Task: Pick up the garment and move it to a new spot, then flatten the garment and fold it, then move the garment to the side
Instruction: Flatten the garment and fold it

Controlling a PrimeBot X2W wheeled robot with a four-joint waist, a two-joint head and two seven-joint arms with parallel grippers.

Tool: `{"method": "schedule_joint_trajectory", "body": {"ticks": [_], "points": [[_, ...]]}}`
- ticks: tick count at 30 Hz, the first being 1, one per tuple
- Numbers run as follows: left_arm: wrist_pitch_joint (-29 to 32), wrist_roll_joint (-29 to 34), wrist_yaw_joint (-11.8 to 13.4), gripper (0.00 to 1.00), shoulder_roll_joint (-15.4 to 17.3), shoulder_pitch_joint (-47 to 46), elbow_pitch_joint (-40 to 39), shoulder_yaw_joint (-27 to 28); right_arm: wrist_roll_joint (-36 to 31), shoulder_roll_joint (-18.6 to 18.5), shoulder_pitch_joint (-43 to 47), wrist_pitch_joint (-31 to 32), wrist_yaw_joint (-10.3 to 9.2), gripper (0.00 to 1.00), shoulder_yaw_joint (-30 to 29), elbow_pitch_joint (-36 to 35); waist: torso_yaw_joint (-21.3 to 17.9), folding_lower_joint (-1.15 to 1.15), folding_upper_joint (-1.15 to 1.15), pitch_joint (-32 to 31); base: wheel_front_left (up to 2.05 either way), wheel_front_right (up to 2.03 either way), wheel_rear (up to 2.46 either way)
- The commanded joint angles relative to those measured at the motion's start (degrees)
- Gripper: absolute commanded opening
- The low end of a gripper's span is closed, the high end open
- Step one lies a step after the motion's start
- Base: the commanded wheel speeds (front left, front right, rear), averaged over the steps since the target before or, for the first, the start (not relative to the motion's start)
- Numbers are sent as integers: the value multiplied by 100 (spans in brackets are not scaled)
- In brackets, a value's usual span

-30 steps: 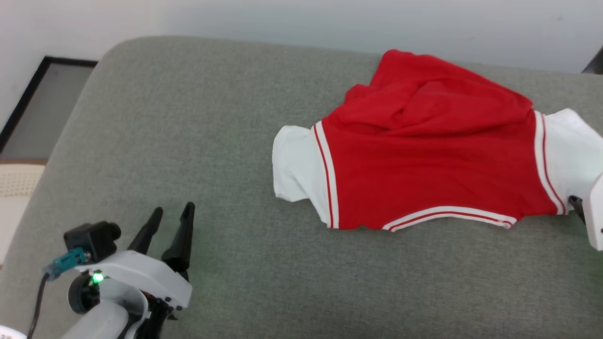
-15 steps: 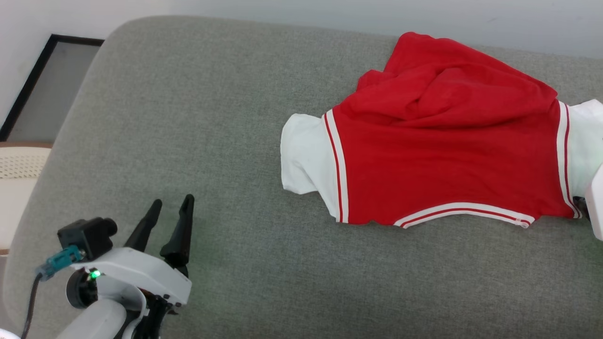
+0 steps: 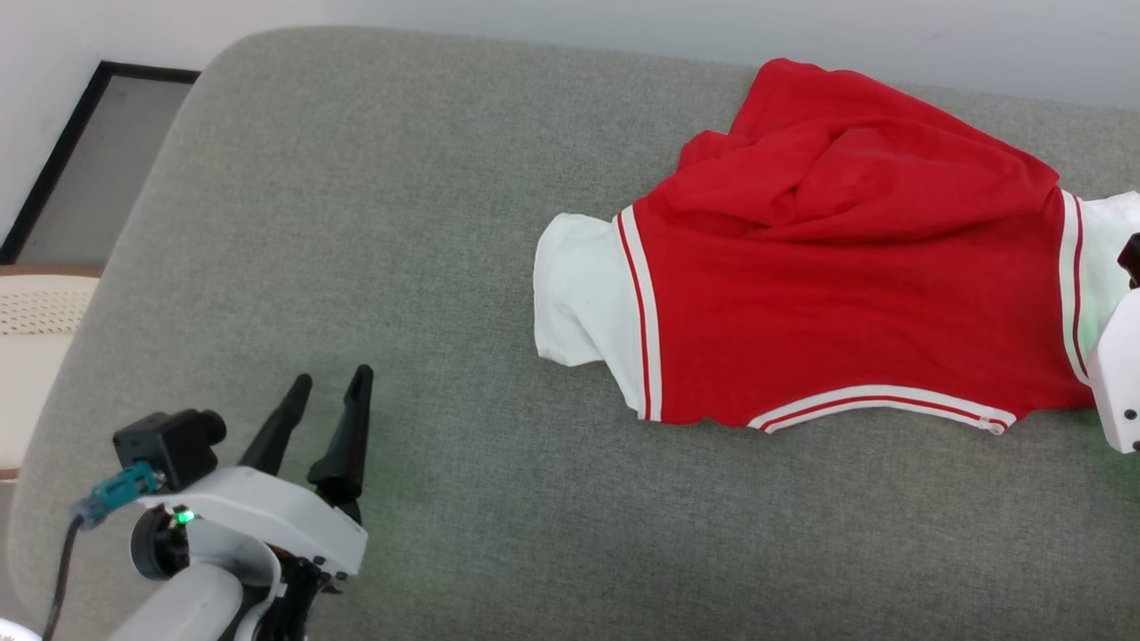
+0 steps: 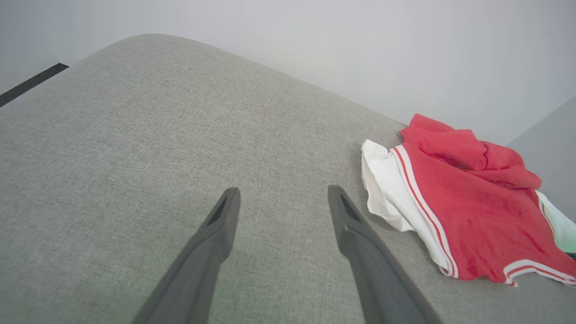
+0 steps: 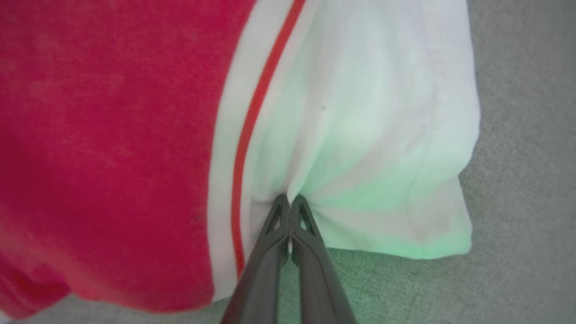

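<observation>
The garment lies on the right half of a grey upholstered cushion. Its red body is bunched into folds toward the far edge and one white sleeve spreads toward the middle. The right pincer is clenched on a small pinch of the other white sleeve, just beside the striped band, and the cloth puckers around its tips.

That hold is the main risk. It looks like a thin bite of soft knit at one end, so if the shirt is lifted or dragged from there, most of its weight will hang from one sleeve. The cloth could slip free, or it could trail and crumple further, which would make flattening harder. The bunched red folds near the far edge may also catch or slide off the back.

The left pincer is released, with its fingers apart over bare cushion, well apart from the shirt, so it cannot yet share the load.

The cushion is wide, woven and rounded at its far left corner, with plenty of room to the left. A plain pale wall stands behind it. A dark-framed panel and something cream and perforated sit past the left edge; I cannot tell what they are.
</observation>
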Motion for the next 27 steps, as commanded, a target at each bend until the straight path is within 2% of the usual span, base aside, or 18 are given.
{"method": "schedule_joint_trajectory", "body": {"ticks": [1,4,7,9,12,16,20,27], "points": [[7,38,-42,100,-23,-41,-30,-29,14,110,380,73,-10,0,194,373,-10,0,0,-21,0,0,0],[110,123,-71,100,1,-188,-99,-117,46,127,321,16,-10,0,236,435,-25,0,0,-45,0,0,0],[463,322,-202,100,83,-550,-138,-361,76,140,272,-36,-10,0,266,505,-23,0,0,-62,0,0,0],[932,304,-409,100,50,-876,-119,-593,98,155,202,-46,-10,0,285,552,-22,0,0,-56,0,0,0],[1674,604,-738,100,136,-1620,64,-974,122,200,75,-88,-11,0,306,626,-34,0,0,-24,0,0,0],[2654,476,-1293,100,-115,-2378,434,-1371,119,267,-60,-128,-13,0,389,742,-48,0,0,40,0,0,0],[3618,103,-1724,100,-467,-2997,1048,-1611,117,310,-242,-153,-15,0,479,807,-71,0,0,141,0,0,0],[4803,-303,-2059,100,-1058,-3665,2168,-1983,117,417,-510,-214,-16,0,668,890,-160,0,0,284,0,0,0]]}}
